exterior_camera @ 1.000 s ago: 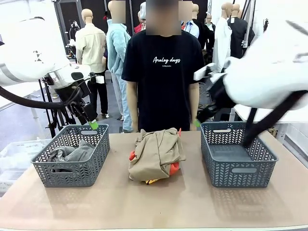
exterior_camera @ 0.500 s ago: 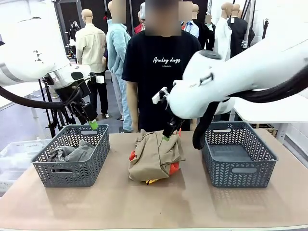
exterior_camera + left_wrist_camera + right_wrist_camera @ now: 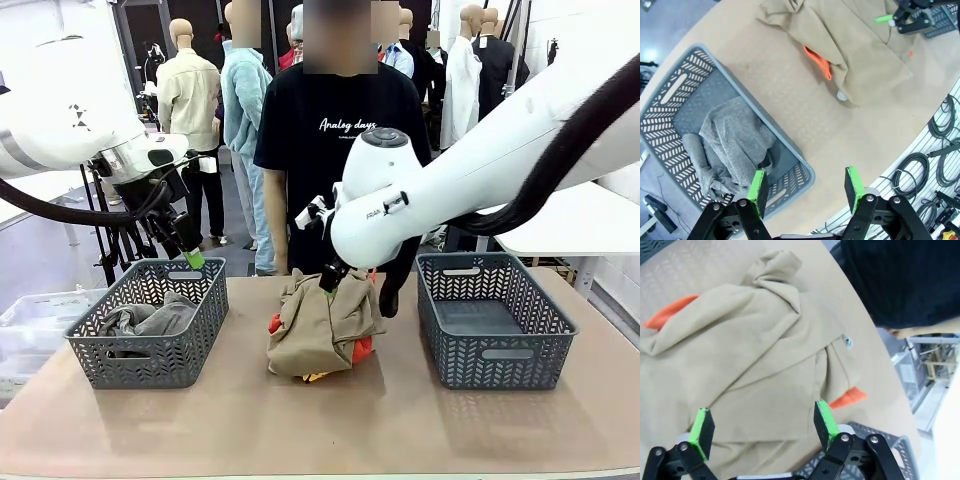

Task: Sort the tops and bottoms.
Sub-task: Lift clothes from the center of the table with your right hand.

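Note:
A khaki-tan garment [image 3: 322,325] lies bunched at the table's middle, and an orange-red garment [image 3: 361,349] pokes out from under it. My right gripper [image 3: 326,281] hangs open just above the khaki top edge; in its wrist view the right gripper [image 3: 760,427] spans the khaki cloth [image 3: 755,350], with orange-red tips [image 3: 847,397] at the sides. Grey cloth [image 3: 150,320] lies in the left basket [image 3: 205,320]. My left gripper [image 3: 192,257] hovers open and empty over that basket's far rim; in the left wrist view the left gripper [image 3: 802,185] is beside the grey cloth [image 3: 732,145].
A second grey lattice basket [image 3: 495,350] stands at the right of the table. A person in a black T-shirt [image 3: 340,150] stands at the far edge, close behind the pile. My right arm [image 3: 480,170] crosses above the right basket.
My right arm has swung from over the right basket to the middle, bringing its open gripper down to the khaki garment. The left arm has stayed still.

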`<action>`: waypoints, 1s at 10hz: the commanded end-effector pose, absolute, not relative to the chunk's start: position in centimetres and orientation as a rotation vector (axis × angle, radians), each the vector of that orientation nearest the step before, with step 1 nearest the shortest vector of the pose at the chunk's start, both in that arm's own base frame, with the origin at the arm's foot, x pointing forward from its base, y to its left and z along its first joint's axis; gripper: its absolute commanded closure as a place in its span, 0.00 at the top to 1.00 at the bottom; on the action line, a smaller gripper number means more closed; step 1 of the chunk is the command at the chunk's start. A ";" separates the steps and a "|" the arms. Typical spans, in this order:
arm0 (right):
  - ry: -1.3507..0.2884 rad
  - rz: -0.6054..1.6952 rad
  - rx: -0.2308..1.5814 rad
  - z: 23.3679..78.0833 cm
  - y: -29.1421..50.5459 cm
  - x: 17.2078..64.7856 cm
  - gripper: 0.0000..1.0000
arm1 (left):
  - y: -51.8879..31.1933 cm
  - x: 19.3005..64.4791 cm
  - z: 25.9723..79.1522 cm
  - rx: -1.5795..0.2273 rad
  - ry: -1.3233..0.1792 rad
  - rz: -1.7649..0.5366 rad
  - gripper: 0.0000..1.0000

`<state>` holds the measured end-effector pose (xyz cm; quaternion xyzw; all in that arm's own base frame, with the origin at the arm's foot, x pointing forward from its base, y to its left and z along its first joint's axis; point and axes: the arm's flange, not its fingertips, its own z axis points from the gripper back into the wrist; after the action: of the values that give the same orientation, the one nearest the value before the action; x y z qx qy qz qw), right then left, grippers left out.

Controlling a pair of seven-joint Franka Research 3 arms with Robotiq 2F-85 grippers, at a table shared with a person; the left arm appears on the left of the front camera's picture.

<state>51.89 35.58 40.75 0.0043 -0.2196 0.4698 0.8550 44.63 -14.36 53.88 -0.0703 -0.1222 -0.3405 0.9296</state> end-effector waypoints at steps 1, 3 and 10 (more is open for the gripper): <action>-0.448 0.922 0.014 39.7 37.4 53.0 1.00 | -14.3 44.6 54.2 -0.135 -0.239 -0.703 0.80; -0.453 0.967 0.023 40.0 36.2 52.4 1.00 | -14.3 44.6 54.2 -0.135 -0.239 -0.703 0.80; -0.429 0.891 -0.089 37.8 38.6 53.8 1.00 | -14.3 44.6 54.2 -0.135 -0.239 -0.703 0.80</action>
<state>52.90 37.01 38.65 -0.0227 -0.2137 0.4433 0.8703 44.64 -14.36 53.88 -0.0703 -0.1223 -0.3405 0.9296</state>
